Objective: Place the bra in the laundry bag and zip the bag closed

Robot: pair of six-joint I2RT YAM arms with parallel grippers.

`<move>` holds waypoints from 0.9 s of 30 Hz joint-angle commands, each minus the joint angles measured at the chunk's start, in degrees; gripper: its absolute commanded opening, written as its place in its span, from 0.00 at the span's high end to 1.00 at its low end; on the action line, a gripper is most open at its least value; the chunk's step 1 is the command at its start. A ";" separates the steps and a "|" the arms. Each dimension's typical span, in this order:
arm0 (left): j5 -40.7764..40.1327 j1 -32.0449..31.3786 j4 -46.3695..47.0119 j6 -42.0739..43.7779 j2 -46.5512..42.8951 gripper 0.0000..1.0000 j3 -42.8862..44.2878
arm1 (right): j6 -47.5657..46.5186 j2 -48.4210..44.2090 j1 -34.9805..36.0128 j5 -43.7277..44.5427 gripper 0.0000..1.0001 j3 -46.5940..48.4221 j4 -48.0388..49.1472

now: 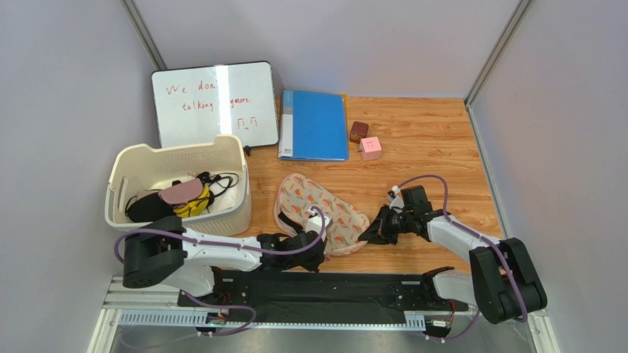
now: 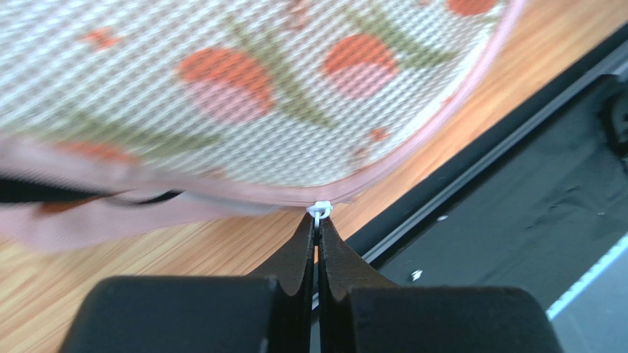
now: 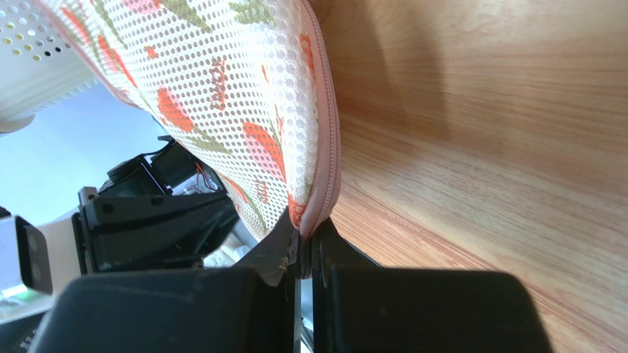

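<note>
The left gripper (image 2: 318, 224) is clamped on the white zip pull (image 2: 319, 210), and the right gripper (image 3: 305, 239) pinches the right edge of the laundry bag (image 3: 243, 110), probably bracing it for zipping.

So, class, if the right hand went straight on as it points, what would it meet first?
The laundry bag: the right hand is shut on its edge, with more bag directly ahead.

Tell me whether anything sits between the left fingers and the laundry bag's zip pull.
Nothing visible does. The left fingers are shut directly on the white zip pull at the pink edge of the laundry bag, and the right fingers pinch the bag's edge elsewhere.
</note>
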 commanded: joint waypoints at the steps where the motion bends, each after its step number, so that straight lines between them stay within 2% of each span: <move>1: -7.61 0.40 -10.13 -0.91 -7.21 1.00 -1.33 | -3.38 1.15 -0.48 -0.87 1.00 3.20 1.03; 7: -7.80 0.67 -11.38 -0.56 -9.52 1.00 -1.86 | -5.66 4.75 -0.39 1.06 1.00 8.38 1.12; 11: -4.99 0.58 -5.85 1.90 -6.71 1.00 1.99 | -7.69 8.61 0.05 2.21 0.99 12.69 0.23; 13: -4.20 0.67 -2.50 3.31 -2.85 1.00 6.11 | -7.87 10.90 0.40 1.86 0.80 15.05 0.59; 14: -3.76 0.67 -1.19 4.97 -1.27 1.00 7.62 | -8.13 12.04 0.66 1.77 0.60 15.94 0.33; 17: -1.39 0.93 -0.82 7.35 5.49 1.00 14.30 | -9.80 12.32 0.67 2.73 0.39 19.02 -3.52; 20: 0.72 1.37 -1.26 9.20 12.08 1.00 19.05 | -10.41 8.21 0.75 6.33 0.32 18.24 -7.74; 27: 2.83 1.46 -0.03 9.47 16.41 1.00 22.49 | -9.89 -6.04 0.75 14.15 0.27 10.60 -16.10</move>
